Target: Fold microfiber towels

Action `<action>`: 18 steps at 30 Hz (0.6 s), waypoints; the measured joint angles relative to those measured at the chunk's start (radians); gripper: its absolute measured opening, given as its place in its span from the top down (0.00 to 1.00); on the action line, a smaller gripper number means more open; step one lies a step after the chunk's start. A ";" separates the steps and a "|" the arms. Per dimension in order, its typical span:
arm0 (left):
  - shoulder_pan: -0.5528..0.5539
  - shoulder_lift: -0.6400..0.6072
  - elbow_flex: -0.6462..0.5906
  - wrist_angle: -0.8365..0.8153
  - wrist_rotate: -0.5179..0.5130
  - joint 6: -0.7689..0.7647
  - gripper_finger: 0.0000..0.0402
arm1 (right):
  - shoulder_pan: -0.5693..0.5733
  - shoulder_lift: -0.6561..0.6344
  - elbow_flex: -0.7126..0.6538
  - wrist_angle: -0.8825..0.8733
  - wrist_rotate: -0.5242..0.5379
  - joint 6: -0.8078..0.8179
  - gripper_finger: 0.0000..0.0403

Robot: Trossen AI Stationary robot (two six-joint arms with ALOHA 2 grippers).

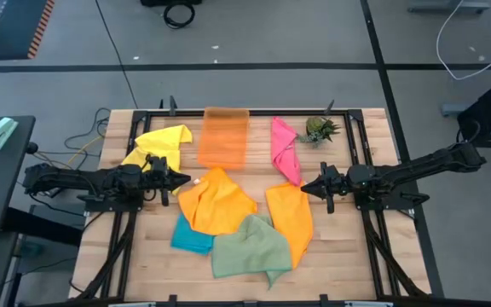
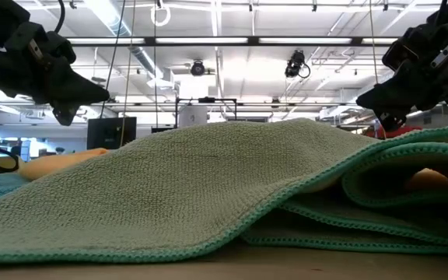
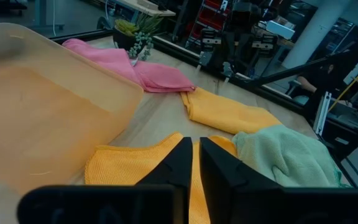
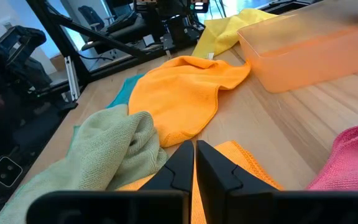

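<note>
Taking the orange tray (image 1: 224,136) at the far middle of the table as the landmark, the yellow towel (image 1: 162,143) lies just to its left, bunched and soft. The left gripper (image 1: 180,179) hangs near the tray's near-left corner, its fingers nearly together and holding nothing, just over the edge of the crumpled orange towel (image 1: 214,201).

No towel looks folded yet, so the step in hand is probably a first pick. It would go best by opening the fingers, pinching one clear corner of the orange towel, and drawing it onto bare wood before folding, so that the teal towel (image 1: 191,236) partly under it is not dragged along.

The sage green towel (image 1: 247,246) sits nearest the front edge, thick and looped, with a stitched hem; it overlaps its neighbours. A second orange towel (image 1: 291,219) lies long and narrow, to the right of the tray and nearer the front. The pink towel (image 1: 284,150) lies just right of the tray, folded over itself, beside a small spiky plant (image 1: 319,129). The right gripper (image 1: 308,188) hovers by the pink towel's near end, fingers almost closed and empty.

The tray is rigid and translucent; the cloths are limp and will sag.
</note>
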State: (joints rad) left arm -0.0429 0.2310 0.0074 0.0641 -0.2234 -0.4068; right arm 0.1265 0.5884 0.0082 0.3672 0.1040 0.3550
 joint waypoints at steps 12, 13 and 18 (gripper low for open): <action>-0.001 -0.001 0.000 0.097 0.002 -0.276 0.92 | 0.000 0.000 0.000 0.000 0.000 0.000 0.94; -0.001 -0.001 0.000 0.114 0.002 -0.365 0.92 | 0.000 0.000 0.000 0.000 0.000 0.000 0.94; -0.001 -0.001 0.000 0.123 0.002 -0.573 0.92 | 0.000 0.000 0.000 0.000 0.000 0.000 0.94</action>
State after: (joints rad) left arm -0.0441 0.2302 0.0071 0.1870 -0.2213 -0.9800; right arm 0.1267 0.5882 0.0086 0.3677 0.1038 0.3550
